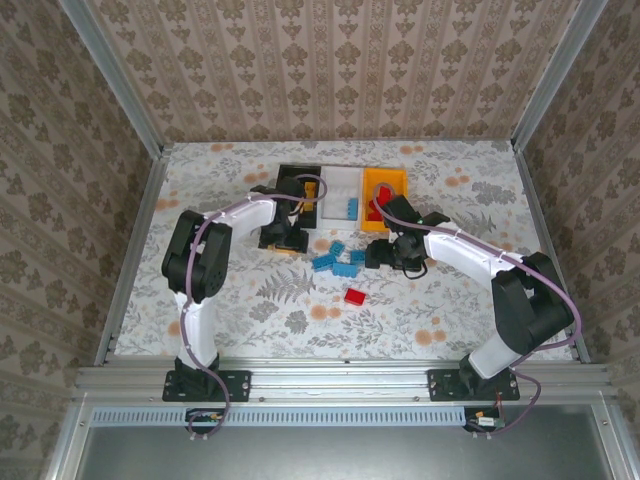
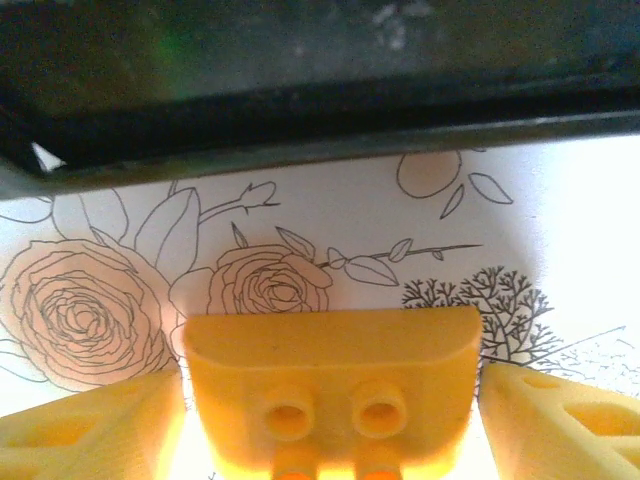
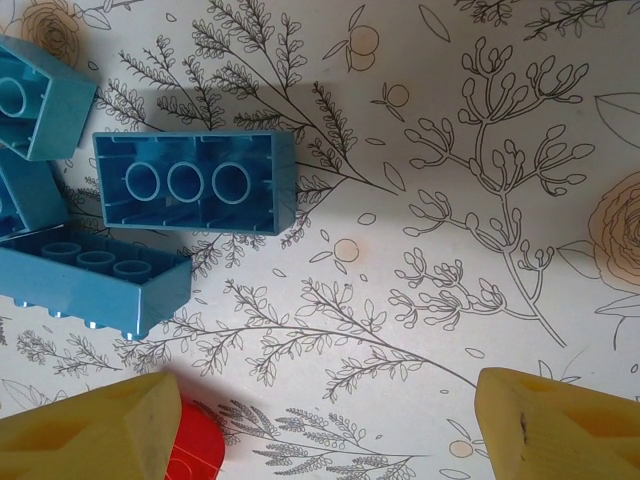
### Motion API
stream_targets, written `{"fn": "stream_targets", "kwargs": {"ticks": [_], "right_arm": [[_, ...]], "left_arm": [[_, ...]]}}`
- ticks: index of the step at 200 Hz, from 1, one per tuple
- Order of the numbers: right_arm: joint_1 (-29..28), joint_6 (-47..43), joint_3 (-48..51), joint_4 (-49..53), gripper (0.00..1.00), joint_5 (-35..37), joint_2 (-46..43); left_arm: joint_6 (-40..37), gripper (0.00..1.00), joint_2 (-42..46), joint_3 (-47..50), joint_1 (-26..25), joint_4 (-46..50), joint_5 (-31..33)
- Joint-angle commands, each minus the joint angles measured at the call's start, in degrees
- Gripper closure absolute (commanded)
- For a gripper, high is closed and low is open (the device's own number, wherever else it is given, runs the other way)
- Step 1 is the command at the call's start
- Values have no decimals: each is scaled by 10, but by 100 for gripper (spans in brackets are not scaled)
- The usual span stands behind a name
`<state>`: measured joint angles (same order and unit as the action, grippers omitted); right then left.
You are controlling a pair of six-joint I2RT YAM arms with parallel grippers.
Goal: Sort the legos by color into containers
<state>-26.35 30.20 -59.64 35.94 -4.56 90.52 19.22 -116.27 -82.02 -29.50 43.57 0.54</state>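
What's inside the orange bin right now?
Red bricks lie in the orange bin, toward its near end. The right arm covers its near right corner, so anything there cannot be seen.

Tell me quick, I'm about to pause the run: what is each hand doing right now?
Left hand: closing on a yellow lego.
Right hand: open, holding nothing.

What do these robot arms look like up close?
The left arm and right arm match: white tubular links, chunky black joints, a black base bolted to a metal rail. A thin purple cable runs along each. Their fingers are orange-yellow plastic wedges with hollow cut-outs.
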Motion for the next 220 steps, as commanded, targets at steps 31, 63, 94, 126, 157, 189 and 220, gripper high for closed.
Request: {"fn": "stream_targets", "kwargs": {"ticks": [31,63,94,126,157,189,220], "right_arm": [[1,-3,-8,-3,21,-7,12],[1,-1,-9,-1,21,-8,11],[-2,0,-10,2,21,-7,8],[-6,3,-10,4,21,-6,4],[-11,9,-7,0,21,-6,1],[-15,14,-4,1,21,-5,0],[-18,17,-1,0,21,-4,-5]], "left_arm": [[-17,36,-27,-4,0,-16,-12],[-19,39,-23,1,0,-17,-16],[-22,40,-5,9,1,-18,-20],[-27,40,30,10,0,-4,-16],[-42,39,69,-2,-1,22,-5],[-54,38,96,-33,1,55,6],[-70,38,102,-82,4,79,9]]}}
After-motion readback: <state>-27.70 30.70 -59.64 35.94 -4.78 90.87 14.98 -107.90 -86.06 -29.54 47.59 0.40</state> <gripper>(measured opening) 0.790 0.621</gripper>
